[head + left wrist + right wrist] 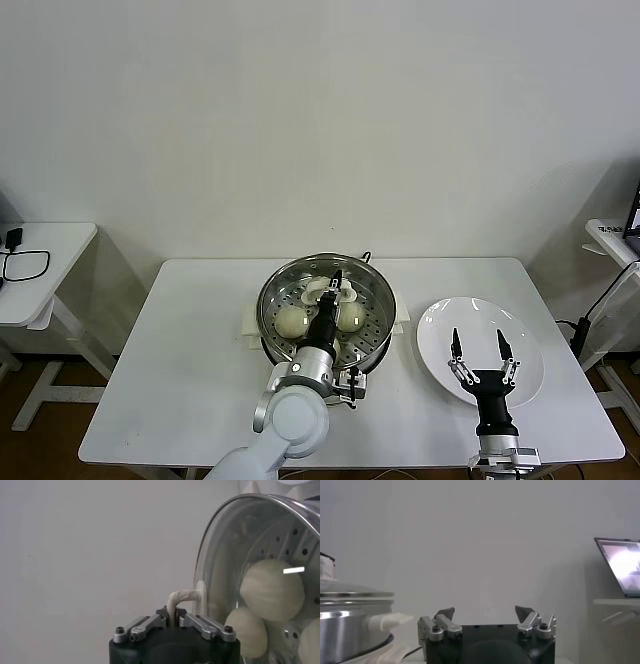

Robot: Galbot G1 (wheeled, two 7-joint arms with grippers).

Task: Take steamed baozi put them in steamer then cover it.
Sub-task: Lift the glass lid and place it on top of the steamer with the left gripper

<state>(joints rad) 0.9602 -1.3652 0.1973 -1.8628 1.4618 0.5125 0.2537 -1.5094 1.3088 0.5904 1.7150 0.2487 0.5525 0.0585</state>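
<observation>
Left gripper (335, 283) pinches the lid handle (184, 598) over the steamer (375, 335); off-centre release could tilt the lid; right gripper (478, 349), spread, idles at four o'clock.

Bright, even indoor light fills every view, with soft shadows on the wall. A white glare streak sits on the glass lid (295, 570) in the left wrist view. The steamer (350, 625) gleams at 9 o'clock in the right wrist view.

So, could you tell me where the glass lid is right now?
In the head view the glass lid sits on the steamer at the table's centre, over the baozi, with the left gripper shut on its white handle.
</observation>
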